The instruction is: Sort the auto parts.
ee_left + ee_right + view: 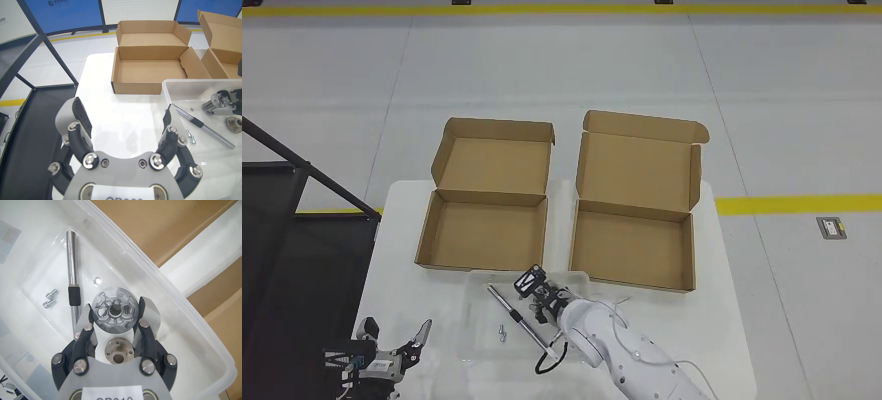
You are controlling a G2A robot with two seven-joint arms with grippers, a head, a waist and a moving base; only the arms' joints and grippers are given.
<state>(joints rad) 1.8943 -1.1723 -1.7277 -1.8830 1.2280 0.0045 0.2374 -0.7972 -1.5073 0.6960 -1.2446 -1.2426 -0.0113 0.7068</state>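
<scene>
A clear plastic bin [170, 285] at the table's front holds the parts. My right gripper [115, 308] is down inside it, shut on a round grey cast metal part [115, 313], one finger pressed on each side. Just in front of it lies a flanged brass-coloured hub [118, 351]. A steel rod with a black band [72, 279], two small bolts [49, 298] and a small nut [97, 280] rest on the bin floor. My left gripper [123, 106] hangs open over the bare table near its front left corner, beside the bin's wall [166, 89], with nothing between its fingers.
Two open cardboard boxes stand behind the bin with their lids folded back, one on the left [482, 235] and one on the right [632, 250], both with nothing inside. A black metal rack [282, 250] borders the table's left side.
</scene>
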